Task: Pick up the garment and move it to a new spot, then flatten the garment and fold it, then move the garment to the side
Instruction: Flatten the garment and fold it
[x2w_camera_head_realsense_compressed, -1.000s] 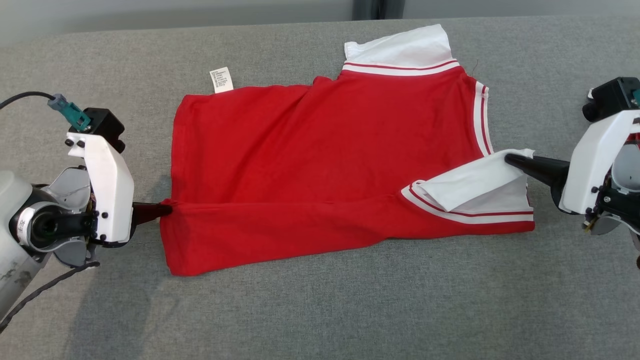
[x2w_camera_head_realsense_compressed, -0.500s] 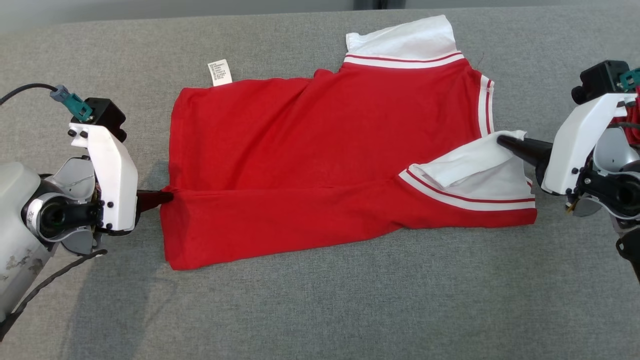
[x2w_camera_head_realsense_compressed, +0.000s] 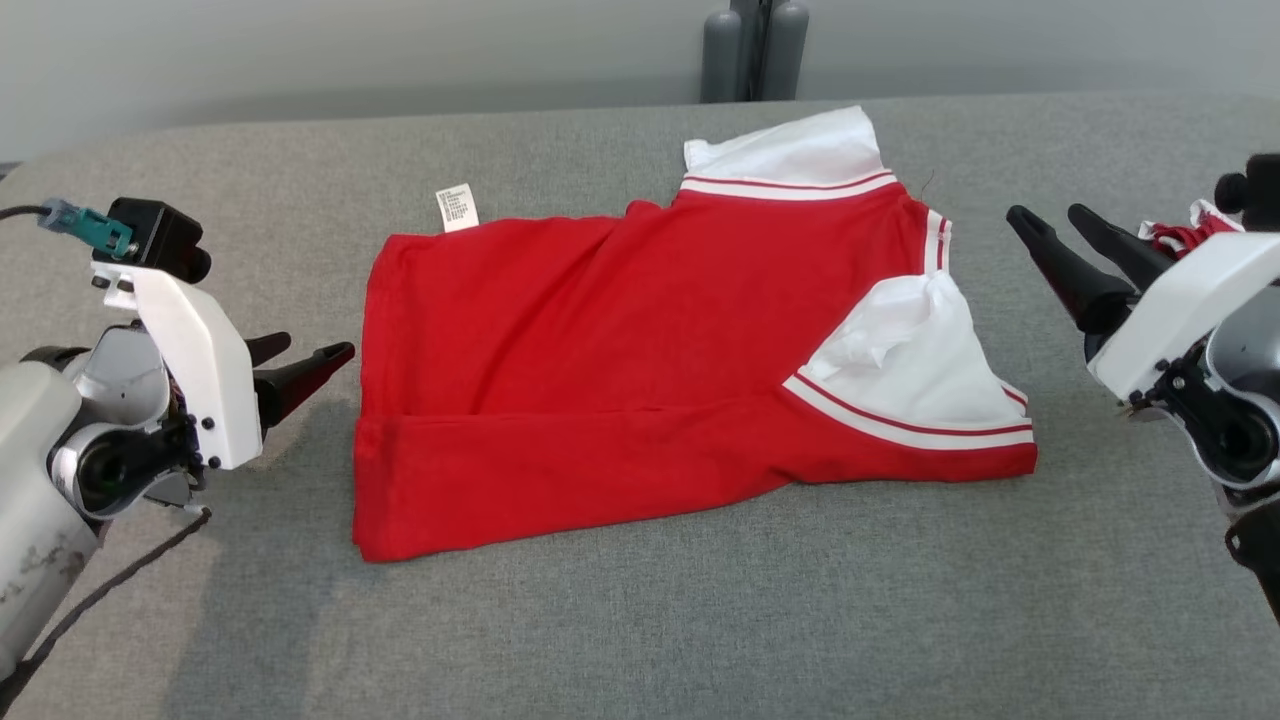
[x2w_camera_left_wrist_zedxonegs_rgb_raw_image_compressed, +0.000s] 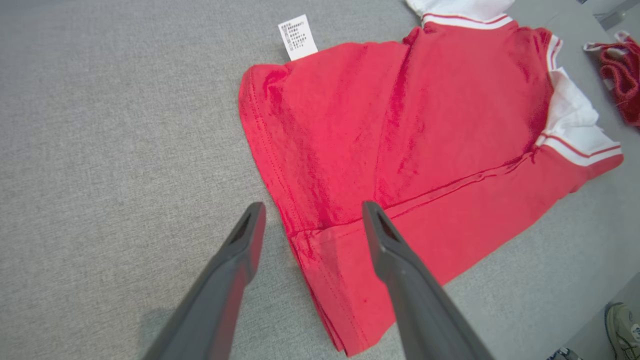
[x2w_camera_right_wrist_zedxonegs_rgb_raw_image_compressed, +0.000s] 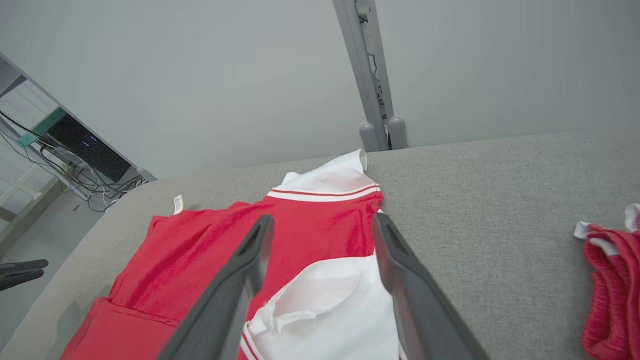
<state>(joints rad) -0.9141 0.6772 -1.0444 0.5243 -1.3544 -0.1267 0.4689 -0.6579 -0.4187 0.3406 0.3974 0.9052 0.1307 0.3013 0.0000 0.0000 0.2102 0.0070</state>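
Left tool (x2w_camera_head_realsense_compressed: 315, 345) and right tool (x2w_camera_head_realsense_compressed: 1045, 212) gape beside garment (x2w_camera_head_realsense_compressed: 620, 350)

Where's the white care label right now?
In the head view, the care label sticks out from the red garment's far edge at its left corner, flat on the grey surface, beyond the open left hand.

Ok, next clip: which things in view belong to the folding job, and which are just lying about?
Job:
- red shirt, near edge folded over
- left gripper, open by its hem
- right gripper, open, apart from its sleeve

Lying about:
- second red garment, at the right
- grey post, behind the table
- shoe, on the floor
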